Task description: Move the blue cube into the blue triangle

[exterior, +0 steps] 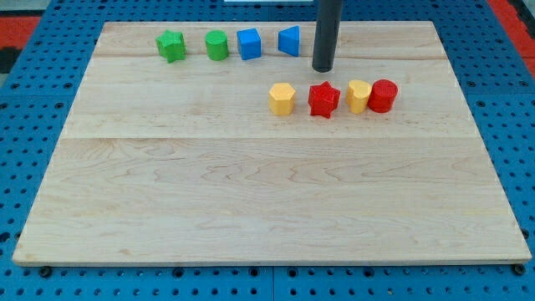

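The blue cube sits near the board's top edge, a short gap left of the blue triangle. They do not touch. My tip is the lower end of the dark rod that comes down from the view's top. It stands just right of and slightly below the blue triangle, apart from it, and above the red star.
A green star and a green cylinder lie left of the blue cube. Below the tip runs a row: yellow hexagon, red star, yellow block, red cylinder. The wooden board lies on blue pegboard.
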Available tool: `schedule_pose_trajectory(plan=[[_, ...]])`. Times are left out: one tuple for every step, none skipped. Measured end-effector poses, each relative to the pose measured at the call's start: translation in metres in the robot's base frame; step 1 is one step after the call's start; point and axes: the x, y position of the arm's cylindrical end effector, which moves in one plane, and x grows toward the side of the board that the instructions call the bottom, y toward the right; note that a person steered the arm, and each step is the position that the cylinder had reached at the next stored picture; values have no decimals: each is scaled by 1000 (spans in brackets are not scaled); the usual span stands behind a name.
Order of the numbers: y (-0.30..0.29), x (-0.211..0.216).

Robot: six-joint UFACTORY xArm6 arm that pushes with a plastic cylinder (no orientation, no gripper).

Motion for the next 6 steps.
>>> schedule_pose_trajectory(plan=[[2,-18],[2,-49],[-6,-81],[-54,-98],[-64,-92],[-73,-90]])
